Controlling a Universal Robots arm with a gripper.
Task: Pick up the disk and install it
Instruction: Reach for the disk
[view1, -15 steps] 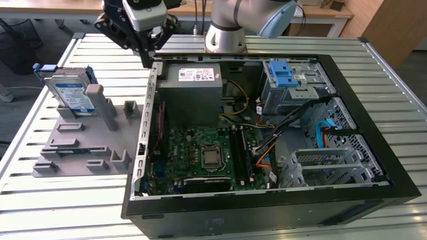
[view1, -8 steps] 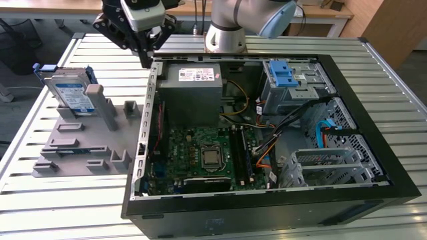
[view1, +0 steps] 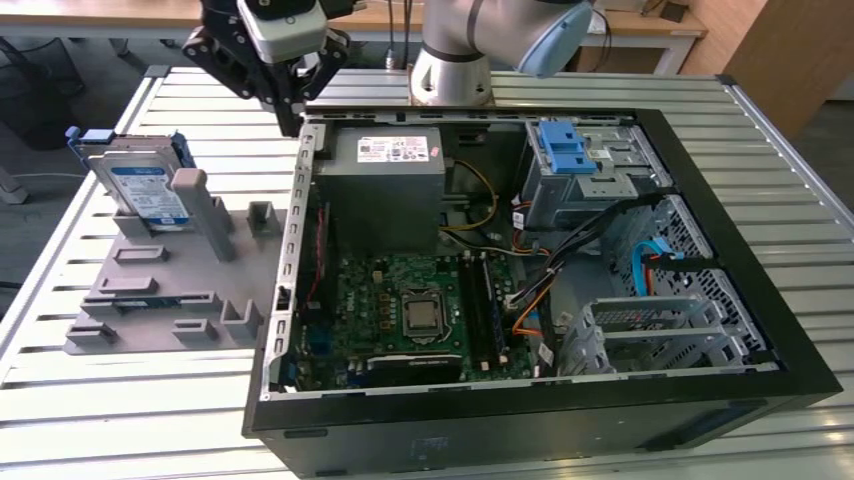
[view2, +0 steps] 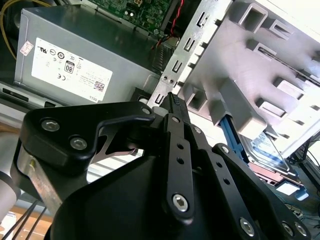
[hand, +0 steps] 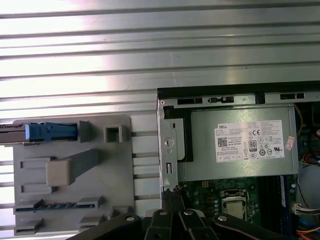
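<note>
The disk (view1: 143, 186) stands on edge in a slot at the far end of a grey holder plate (view1: 167, 300), at the exterior view's left; it is silver with a white-and-blue label and a blue bracket. In the first wrist view the disk (hand: 49, 131) shows edge-on as a blue strip, and in the second wrist view the disk (view2: 270, 155) peeks out behind grey posts. My gripper (view1: 288, 126) hangs above the far left corner of the open computer case (view1: 747, 250), to the right of the disk and apart from it. Its fingers (view2: 173, 102) are shut together on nothing, and the gripper (hand: 172, 193) points down at the case's edge.
Inside the case lie a grey power supply (view1: 388, 180), a motherboard (view1: 407, 310), loose cables, a metal cage with a blue latch (view1: 582, 158) and a second cage (view1: 654, 330). The holder plate carries several upright grey posts (view1: 190, 195). All rests on a slatted metal table (view1: 120, 400).
</note>
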